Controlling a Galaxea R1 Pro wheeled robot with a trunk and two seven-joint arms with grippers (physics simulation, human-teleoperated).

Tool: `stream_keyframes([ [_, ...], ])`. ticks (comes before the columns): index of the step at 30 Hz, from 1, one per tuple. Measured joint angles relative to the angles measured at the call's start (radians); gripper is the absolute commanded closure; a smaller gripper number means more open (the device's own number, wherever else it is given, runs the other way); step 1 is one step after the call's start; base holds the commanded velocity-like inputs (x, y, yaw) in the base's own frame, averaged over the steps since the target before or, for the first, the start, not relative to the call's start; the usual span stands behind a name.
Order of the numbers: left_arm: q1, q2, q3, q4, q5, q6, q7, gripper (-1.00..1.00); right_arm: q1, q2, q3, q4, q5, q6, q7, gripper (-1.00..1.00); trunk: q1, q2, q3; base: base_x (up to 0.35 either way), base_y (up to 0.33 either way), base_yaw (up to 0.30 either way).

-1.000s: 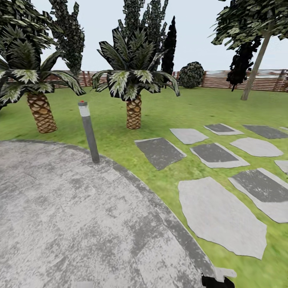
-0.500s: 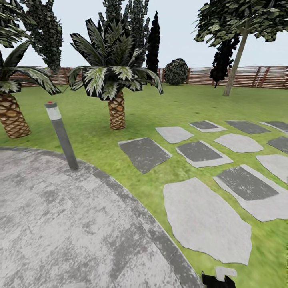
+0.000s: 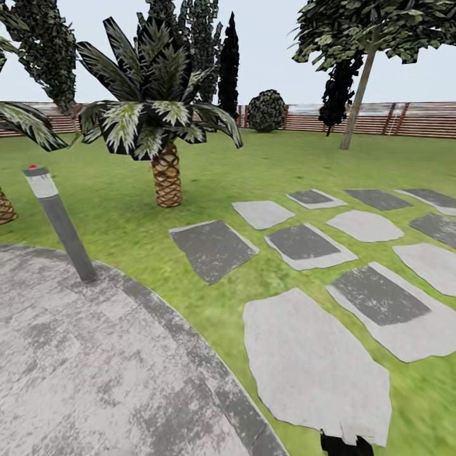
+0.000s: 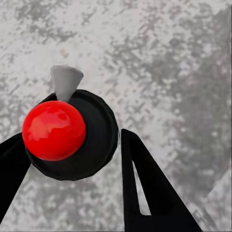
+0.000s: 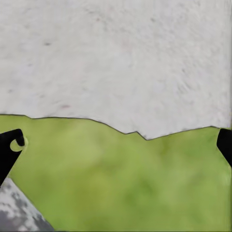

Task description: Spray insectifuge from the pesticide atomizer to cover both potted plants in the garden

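**Out in the garden, bottle in your left gripper**

You are looking over a lawn (image 3: 209,171) closed off at the back by a slatted wooden fence (image 3: 411,118). Take the short grey post (image 3: 60,221) with the red cap as your marker. It stands tilted at the rim of the round mottled paved area (image 3: 95,367), which spreads from the post toward you. Beyond the post and to its right stands a scaly-trunked palm (image 3: 166,177). Far behind that, by the fence, sits a round dark bush (image 3: 266,111). Well to the right of the post, grey stepping stones (image 3: 316,367) lie scattered across the grass, some pale and some darker. A leaning thin-trunked tree (image 3: 358,95) rises past them.

In the left wrist view, your left gripper (image 4: 72,140) has its two black fingers pressed against either side of the pesticide atomizer (image 4: 92,145). The bottle is dark and rounded, with a glossy red ball (image 4: 53,130) on it and a grey nozzle (image 4: 65,79) sticking out. Speckled paving lies beneath it.

In the right wrist view, your right gripper (image 5: 119,140) holds nothing, and its fingertips (image 5: 12,145) sit spread wide at the picture's edges. It hangs over grass beside a pale stone slab (image 5: 116,58).
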Motion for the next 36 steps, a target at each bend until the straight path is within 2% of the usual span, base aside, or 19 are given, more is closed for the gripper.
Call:
stream_keyframes([
  [36, 0.000, 0.001, 0.001, 0.000, 0.002, 0.000, 0.001, 1.00, 0.000, 0.010, 0.000, 0.000, -0.002, 0.002, -0.005, -1.00, 0.000, 0.000, 0.000, 0.330, -0.110, 0.000],
])
